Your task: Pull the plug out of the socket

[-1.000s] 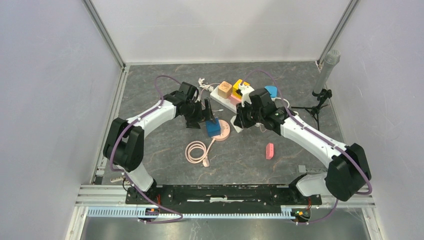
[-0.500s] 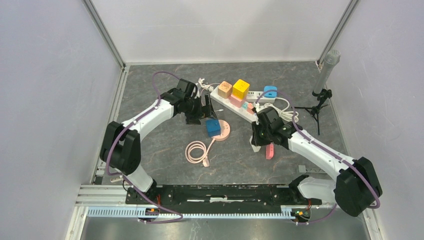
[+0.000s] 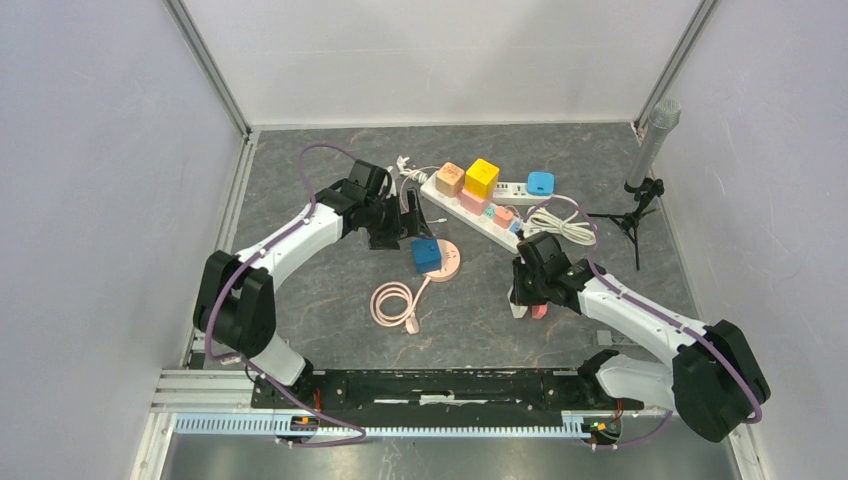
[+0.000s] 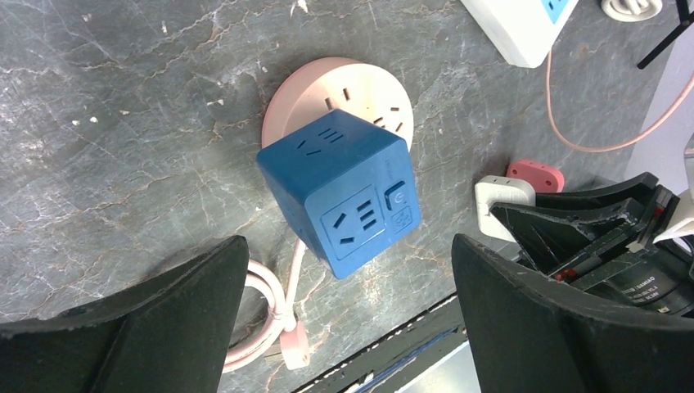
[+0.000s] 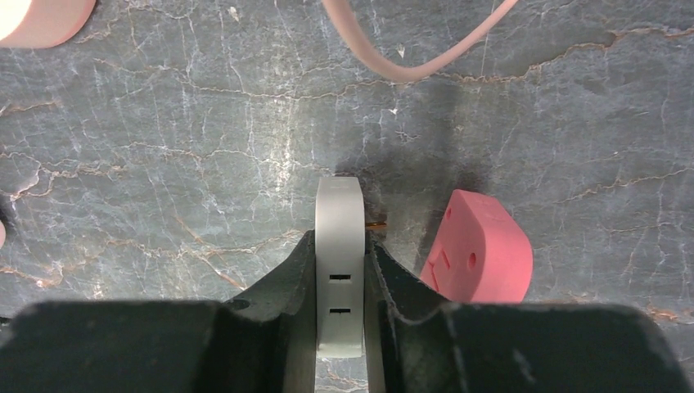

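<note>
- Right gripper [image 3: 520, 300]: jaws are pinching one flat white plastic plug [image 5: 339, 213], rounded at its far end, down near the surface [image 5: 164, 123] and clear of the white power strip [image 3: 447, 200].
- One rounded pink plug [image 5: 479, 250] is lying just beside it.
- Left gripper [image 3: 410, 212]: jaws are standing spread wide over one glossy blue cube adapter [image 4: 340, 192], which is sitting tilted on one round pink socket disc [image 4: 344, 90].
- Surface: grey, marble-veined.
</note>
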You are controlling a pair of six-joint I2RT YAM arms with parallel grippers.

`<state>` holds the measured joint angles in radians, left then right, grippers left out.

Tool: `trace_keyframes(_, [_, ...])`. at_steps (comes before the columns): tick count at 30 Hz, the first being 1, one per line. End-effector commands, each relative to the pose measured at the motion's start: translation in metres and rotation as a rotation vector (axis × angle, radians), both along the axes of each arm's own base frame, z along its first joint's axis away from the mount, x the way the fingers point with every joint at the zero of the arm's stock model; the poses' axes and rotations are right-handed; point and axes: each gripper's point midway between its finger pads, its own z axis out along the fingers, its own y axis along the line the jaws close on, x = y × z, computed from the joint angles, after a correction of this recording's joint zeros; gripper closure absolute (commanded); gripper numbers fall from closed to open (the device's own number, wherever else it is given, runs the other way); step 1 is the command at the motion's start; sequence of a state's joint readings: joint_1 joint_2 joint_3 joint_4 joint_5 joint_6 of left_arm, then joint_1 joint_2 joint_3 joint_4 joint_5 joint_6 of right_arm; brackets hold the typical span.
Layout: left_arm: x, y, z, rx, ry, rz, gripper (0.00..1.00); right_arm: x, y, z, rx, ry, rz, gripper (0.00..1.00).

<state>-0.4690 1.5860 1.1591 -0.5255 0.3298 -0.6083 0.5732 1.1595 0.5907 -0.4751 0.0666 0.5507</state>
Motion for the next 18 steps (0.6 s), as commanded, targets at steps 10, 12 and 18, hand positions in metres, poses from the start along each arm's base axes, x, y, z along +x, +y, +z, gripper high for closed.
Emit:
trace_keyframes(10, [0.000, 0.004, 0.019, -0.018, -0.064, 0.041, 0.00, 0.020, 0.006, 0.022, 0.049, -0.097, -0.051, 0.43])
trace_keyframes(12, [0.001, 0.004, 0.021, -0.017, -0.070, 0.043, 0.00, 0.023, 0.007, 0.030, 0.057, -0.114, -0.050, 0.42])
trace_keyframes(18, [0.004, 0.005, 0.024, -0.011, -0.085, 0.049, 0.00, 0.037, 0.013, 0.060, 0.093, -0.201, -0.041, 0.39])
